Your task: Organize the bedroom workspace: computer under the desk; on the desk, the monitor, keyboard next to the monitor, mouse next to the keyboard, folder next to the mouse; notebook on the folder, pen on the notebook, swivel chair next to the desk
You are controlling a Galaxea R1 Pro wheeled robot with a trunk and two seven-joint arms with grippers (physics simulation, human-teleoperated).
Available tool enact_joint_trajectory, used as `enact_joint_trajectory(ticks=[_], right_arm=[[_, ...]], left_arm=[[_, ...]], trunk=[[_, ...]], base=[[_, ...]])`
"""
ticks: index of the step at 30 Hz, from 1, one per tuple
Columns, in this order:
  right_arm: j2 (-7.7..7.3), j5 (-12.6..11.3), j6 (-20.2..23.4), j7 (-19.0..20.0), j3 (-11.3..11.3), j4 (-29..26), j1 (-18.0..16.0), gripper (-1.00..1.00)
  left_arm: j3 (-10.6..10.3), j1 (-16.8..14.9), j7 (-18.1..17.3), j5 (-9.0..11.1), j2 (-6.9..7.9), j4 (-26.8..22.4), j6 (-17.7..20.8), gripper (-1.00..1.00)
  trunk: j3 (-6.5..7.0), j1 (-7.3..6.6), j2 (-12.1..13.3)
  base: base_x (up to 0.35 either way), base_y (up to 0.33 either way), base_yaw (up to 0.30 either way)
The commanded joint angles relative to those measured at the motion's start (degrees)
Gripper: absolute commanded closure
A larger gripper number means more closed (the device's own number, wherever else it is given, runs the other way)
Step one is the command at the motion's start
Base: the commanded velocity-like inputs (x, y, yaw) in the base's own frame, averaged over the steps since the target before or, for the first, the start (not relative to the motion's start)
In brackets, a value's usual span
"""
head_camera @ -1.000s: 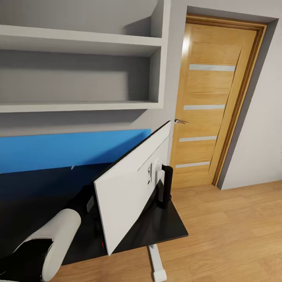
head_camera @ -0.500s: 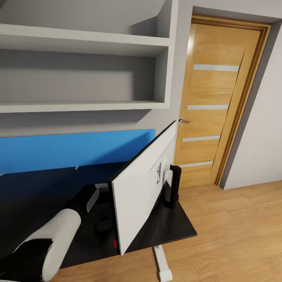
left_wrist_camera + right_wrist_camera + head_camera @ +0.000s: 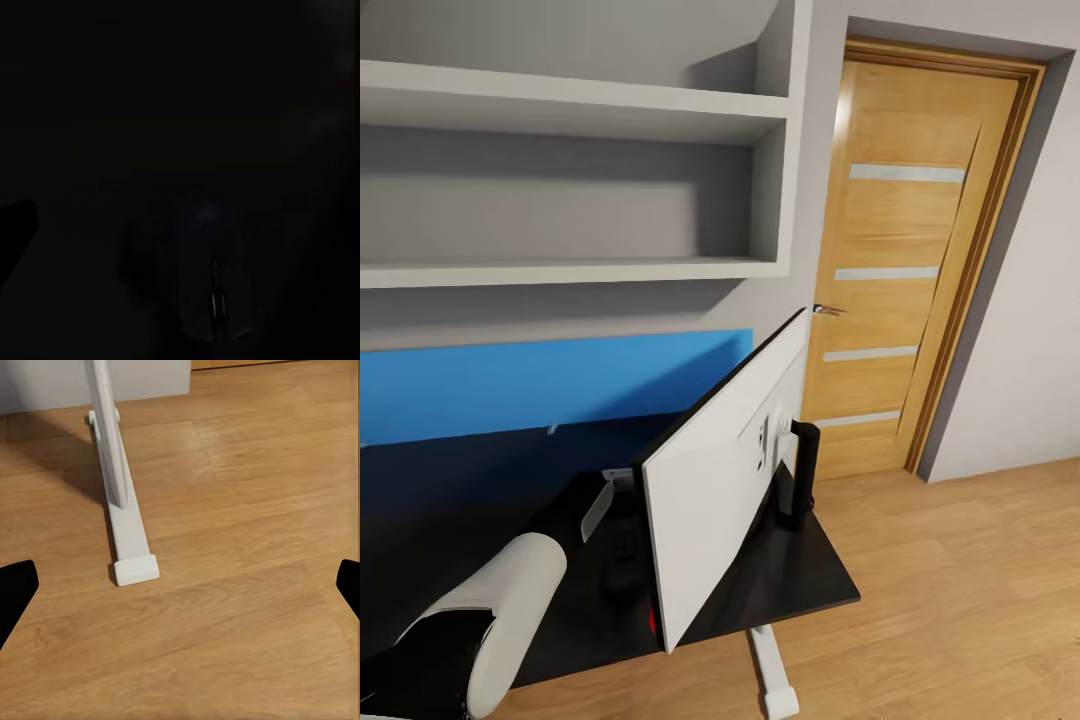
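The monitor (image 3: 715,470) stands on the right end of the desk (image 3: 800,585), white back towards me, on its black stem (image 3: 801,478). Left of it a silvery edge, apparently the keyboard (image 3: 598,508), peeks out. A small white bracket sits at the foot of the blue back panel (image 3: 540,385). My left forearm (image 3: 500,615) reaches over the desk's front. In the very dark left wrist view a dark mouse (image 3: 206,281) lies ahead of my left gripper (image 3: 180,244), which looks open, one fingertip (image 3: 15,236) at the edge. My right gripper (image 3: 180,592) hangs open over the floor.
Grey wall shelves (image 3: 570,270) hang above the desk. A wooden door (image 3: 905,270) stands closed at the right. The desk's white leg foot (image 3: 129,536) rests on the wooden floor (image 3: 960,600), which stretches open to the right.
The whole head view has shifted a little, so the camera moved. The monitor and desk now sit farther right relative to my left forearm than at first.
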Motion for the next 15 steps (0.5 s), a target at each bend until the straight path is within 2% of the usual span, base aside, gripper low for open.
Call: enact_joint_trajectory(ticks=[1,15], right_arm=[[0.02,-0.2,-0.2,-0.3,0.4,0.1,-0.1,-1.00],[0.03,-0.2,-0.2,-0.4,0.4,0.1,-0.1,-1.00]], left_arm=[[0.1,0.0,0.4,0.5,-0.03,-0.1,0.3,-1.00],[0.1,0.0,0.2,0.5,-0.03,-0.1,0.2,-1.00]], trunk=[[-0.07,0.00,0.0],[-0.07,0.00,0.0]], base=[[0.000,0.001,-0.102],[0.000,0.000,-0.027]])
